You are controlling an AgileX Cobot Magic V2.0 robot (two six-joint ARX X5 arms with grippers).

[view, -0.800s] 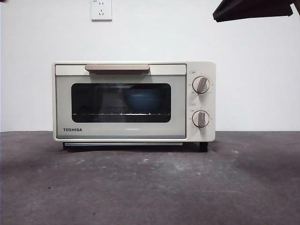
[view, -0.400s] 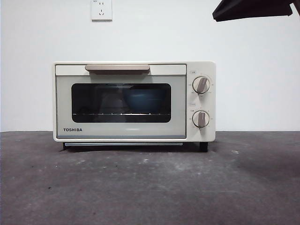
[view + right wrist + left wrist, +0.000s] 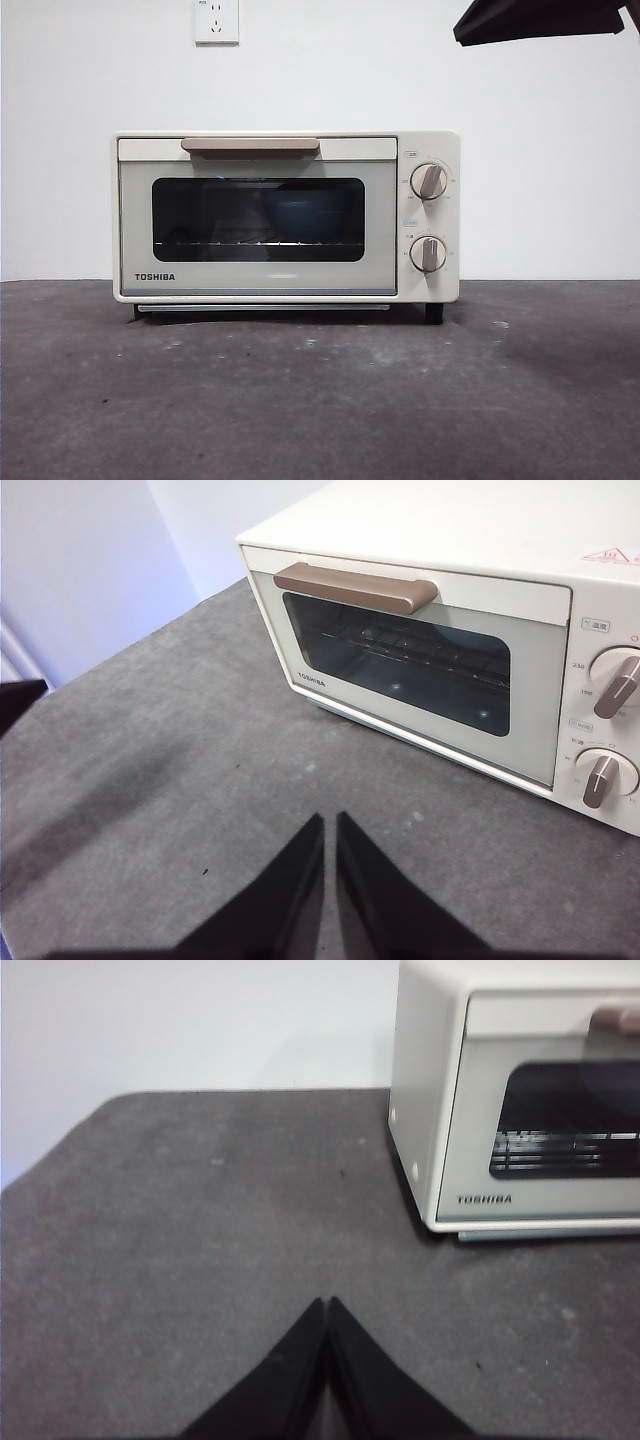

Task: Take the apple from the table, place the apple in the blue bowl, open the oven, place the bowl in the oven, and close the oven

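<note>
The oven (image 3: pixel 286 217) stands on the table (image 3: pixel 320 400) with its door shut, the beige handle (image 3: pixel 250 146) running across the top of the door and the two knobs (image 3: pixel 428 181) on the panel beside it. Through the dark glass of the front view the blue bowl (image 3: pixel 305 212) shows dimly, sitting on the wire rack (image 3: pixel 258 243) inside; the apple cannot be made out behind the glass. The left gripper (image 3: pixel 326 1305) hangs over bare table with its fingers (image 3: pixel 300 1355) pressed together tip to tip, holding nothing; the oven lies ahead of those fingers and off to one side, well apart from them, with only its side wall and part of the door in that wrist view. The right gripper (image 3: pixel 330 820) also has its fingers (image 3: pixel 375 890) drawn narrow, only a thin slit between them, and they grip nothing; the oven door and its handle lie ahead of these fingertips, near but not touching, with a strip of table between. In the front view a black arm tip (image 3: pixel 540 20) shows at a top corner, clear of the oven. A white wall socket (image 3: pixel 216 20) sits on the wall above the oven.
</note>
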